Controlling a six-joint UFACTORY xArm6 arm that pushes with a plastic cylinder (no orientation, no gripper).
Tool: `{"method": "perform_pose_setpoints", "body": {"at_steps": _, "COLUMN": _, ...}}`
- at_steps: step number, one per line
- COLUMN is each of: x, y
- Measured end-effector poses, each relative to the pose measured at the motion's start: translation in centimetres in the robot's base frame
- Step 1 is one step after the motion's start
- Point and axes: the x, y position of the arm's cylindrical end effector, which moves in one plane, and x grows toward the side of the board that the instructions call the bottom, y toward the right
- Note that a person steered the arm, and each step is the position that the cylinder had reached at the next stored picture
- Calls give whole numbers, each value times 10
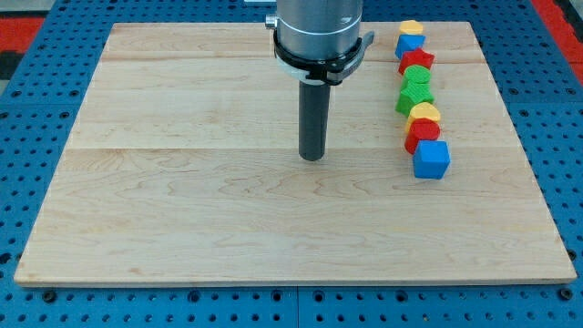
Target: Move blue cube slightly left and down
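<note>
There are no jaws here, only a dark rod; my tip (312,158) rests on the wooden bench (182,200) near its middle, touching nothing. The blue cube (432,159) sits well to the tip's right, ending a column of coloured blocks (416,82). Bare board lies left and below it.

Single view: high front angle, looking down over whole wooden board (182,228).
</note>
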Motion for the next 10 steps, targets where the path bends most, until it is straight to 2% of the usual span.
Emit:
{"method": "perform_pose_setpoints", "body": {"at_steps": 1, "x": 15, "y": -2}}
{"method": "perform_pose_setpoints", "body": {"at_steps": 2, "x": 52, "y": 35}}
{"method": "perform_pose_setpoints", "body": {"at_steps": 3, "x": 65, "y": 132}}
{"method": "perform_pose_setpoints", "body": {"at_steps": 4, "x": 61, "y": 214}}
{"method": "perform_pose_setpoints", "body": {"at_steps": 6, "x": 7, "y": 177}}
{"method": "perform_pose_setpoints", "body": {"at_steps": 9, "x": 5, "y": 149}}
{"method": "perform_pose_setpoints", "body": {"at_steps": 10, "x": 5, "y": 115}}
